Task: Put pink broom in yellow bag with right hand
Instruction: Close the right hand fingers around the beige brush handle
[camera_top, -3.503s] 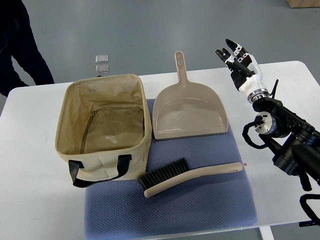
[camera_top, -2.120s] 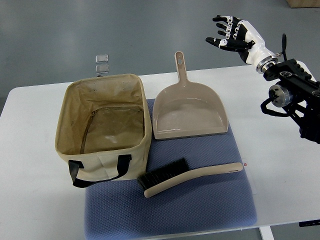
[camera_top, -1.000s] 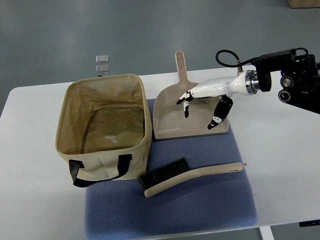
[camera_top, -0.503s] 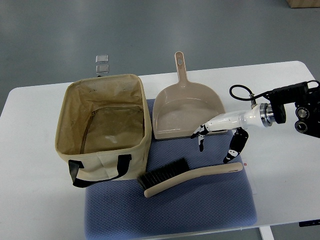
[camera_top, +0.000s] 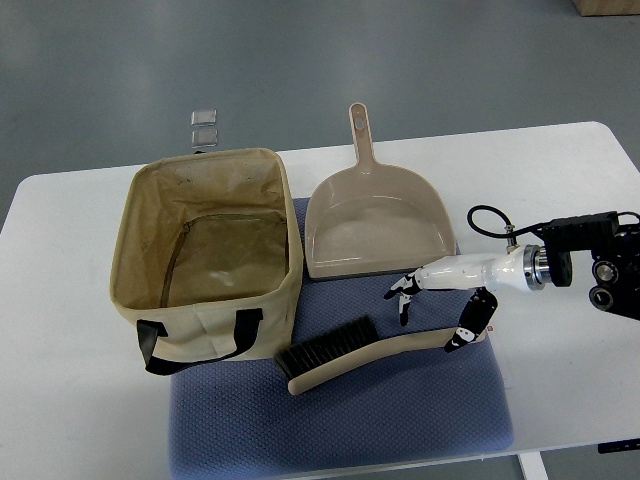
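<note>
The pink broom (camera_top: 370, 356) lies on the blue mat (camera_top: 400, 420), black bristles to the left, handle running right. My right hand (camera_top: 432, 309) reaches in from the right edge and hovers just over the handle's right part. Its fingers (camera_top: 402, 293) are spread above the handle and the thumb (camera_top: 470, 323) touches the handle's end; nothing is grasped. The yellow bag (camera_top: 207, 252) stands open and upright at the left, with black straps on its front. My left hand is out of view.
A pink dustpan (camera_top: 375, 222) lies behind the broom, its handle pointing away. The white table (camera_top: 560, 200) extends to the right. Two small clear cubes (camera_top: 204, 128) sit on the floor beyond the table.
My right hand swung from high at the far right, crossed over the dustpan, then dropped toward me onto the broom's handle. In the last half second it sank a little closer to the handle.
</note>
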